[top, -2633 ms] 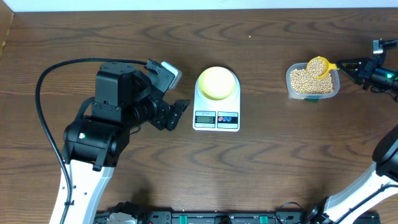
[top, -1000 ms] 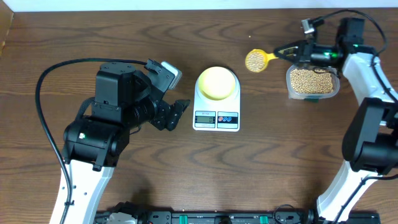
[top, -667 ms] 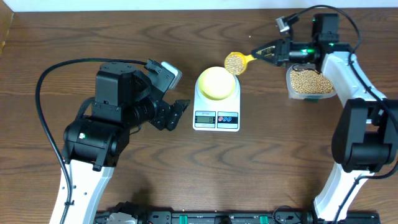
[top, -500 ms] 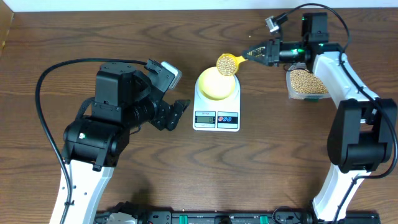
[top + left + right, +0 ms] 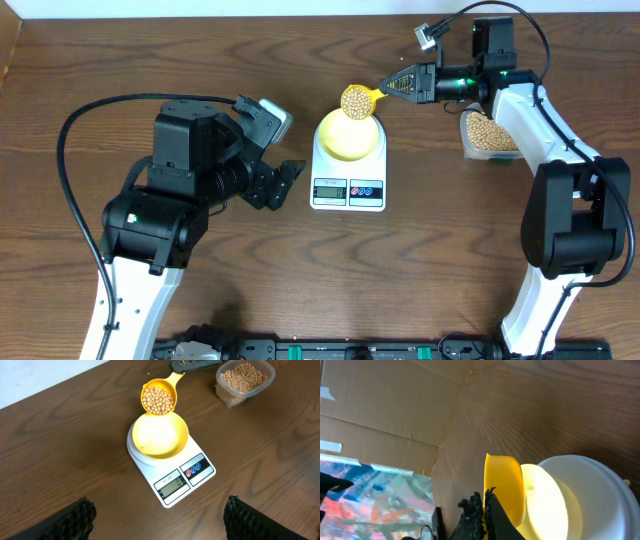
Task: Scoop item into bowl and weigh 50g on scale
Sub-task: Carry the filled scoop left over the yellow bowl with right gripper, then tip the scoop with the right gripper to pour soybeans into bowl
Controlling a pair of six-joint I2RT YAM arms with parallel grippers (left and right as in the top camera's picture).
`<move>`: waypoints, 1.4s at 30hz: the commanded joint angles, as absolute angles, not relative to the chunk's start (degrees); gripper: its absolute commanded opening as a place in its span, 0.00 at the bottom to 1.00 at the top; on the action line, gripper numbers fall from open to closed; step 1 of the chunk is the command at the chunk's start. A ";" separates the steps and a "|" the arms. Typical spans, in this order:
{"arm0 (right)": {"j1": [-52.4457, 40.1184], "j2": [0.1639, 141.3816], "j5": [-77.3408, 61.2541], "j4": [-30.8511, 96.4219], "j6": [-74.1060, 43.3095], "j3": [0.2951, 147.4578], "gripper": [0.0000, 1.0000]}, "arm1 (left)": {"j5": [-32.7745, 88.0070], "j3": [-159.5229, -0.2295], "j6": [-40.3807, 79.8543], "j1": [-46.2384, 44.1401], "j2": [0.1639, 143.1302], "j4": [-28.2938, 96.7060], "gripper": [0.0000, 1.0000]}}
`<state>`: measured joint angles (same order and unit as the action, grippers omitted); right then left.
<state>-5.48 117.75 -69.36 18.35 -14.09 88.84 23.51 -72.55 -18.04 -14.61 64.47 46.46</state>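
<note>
**Beans [image 5: 354, 100] sit in a scoop over the bowl's far rim**

Nearest the left wrist camera, the left gripper [image 5: 283, 180] has its fingers [image 5: 75, 520] spread wide and holds nothing; it is high above the table. The pale yellow bowl [image 5: 172, 445] sits on the scale. Above the bowl's far edge hangs the yellow scoop [image 5: 170, 382], level and full of beans. The right gripper [image 5: 405, 86] pinches the scoop's handle. Farther right, the clear tub [image 5: 245, 391] holds more beans.

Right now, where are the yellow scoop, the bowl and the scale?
scoop [image 5: 173, 378], left wrist view, on its handle beside the cup.
bowl [image 5: 161, 440], left wrist view, on its bare inside.
scale [image 5: 172, 485], left wrist view, on its grey display.
</note>
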 commanded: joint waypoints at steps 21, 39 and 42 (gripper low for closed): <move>-6.61 118.15 -68.82 18.17 6.81 88.64 0.01 | 23.99 -72.34 -18.57 -14.26 64.47 46.54 0.84; -7.73 118.15 -66.76 18.22 11.05 88.64 0.01 | 23.99 -72.34 -18.57 -14.26 64.47 46.54 0.84; -8.14 118.15 -66.74 18.20 12.03 88.64 0.01 | 23.99 -72.34 -18.57 -14.26 64.47 46.54 0.84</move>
<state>-7.46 117.75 -65.91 18.35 9.58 88.84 23.51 -72.55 -18.04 -14.61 64.47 46.46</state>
